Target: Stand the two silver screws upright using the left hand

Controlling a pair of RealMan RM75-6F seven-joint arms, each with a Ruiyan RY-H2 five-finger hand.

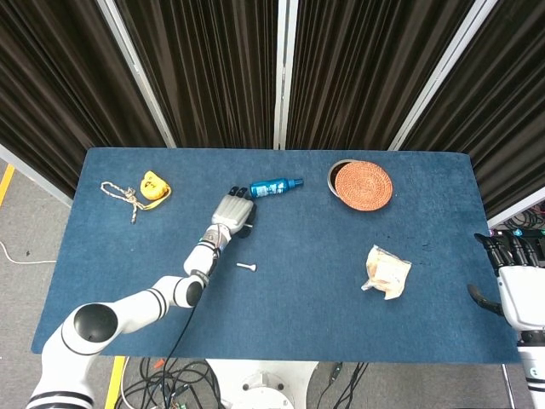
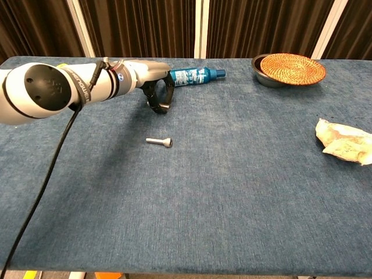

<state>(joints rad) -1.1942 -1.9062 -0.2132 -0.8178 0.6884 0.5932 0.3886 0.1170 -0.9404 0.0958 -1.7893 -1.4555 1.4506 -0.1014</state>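
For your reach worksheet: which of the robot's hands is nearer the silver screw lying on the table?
Left. The left hand is just beyond the silver screw, slightly to its left; the right hand is off the table's far right edge.

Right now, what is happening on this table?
The left hand is down on the table near the blue bottle, fingers curled; it holds a screw. One screw lies flat in front of it, untouched. The right hand waits off the table's edge.
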